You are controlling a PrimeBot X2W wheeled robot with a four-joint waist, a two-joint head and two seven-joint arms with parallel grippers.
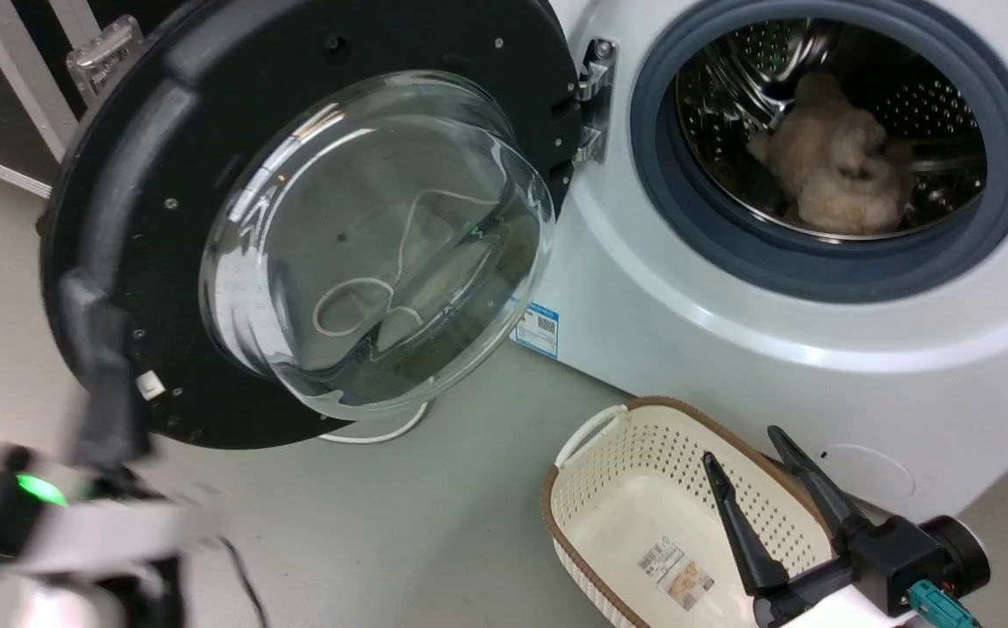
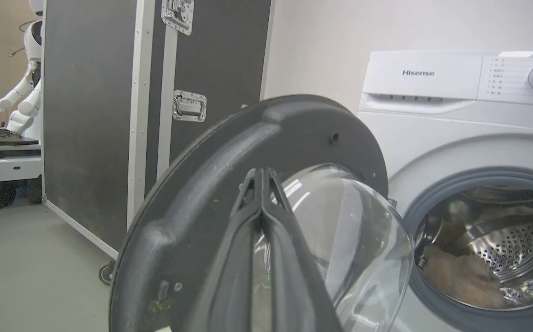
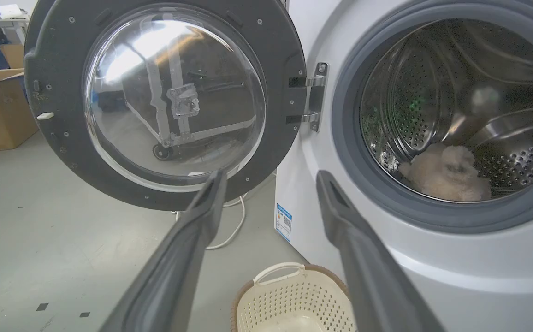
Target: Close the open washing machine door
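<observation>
While the round black-ringed glass washing machine door (image 1: 146, 174) hangs open left of the white front-loader washing machine (image 1: 731, 349), the left pincer (image 2: 263, 184), fingers together at its outer rim, looks ready to push it shut, right pincer (image 1: 741, 445) spread apart.

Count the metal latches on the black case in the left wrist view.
2. The upper latch sits at the view's top edge; the lower latch is below it, just above the washing machine door. The door may hide more.
</observation>
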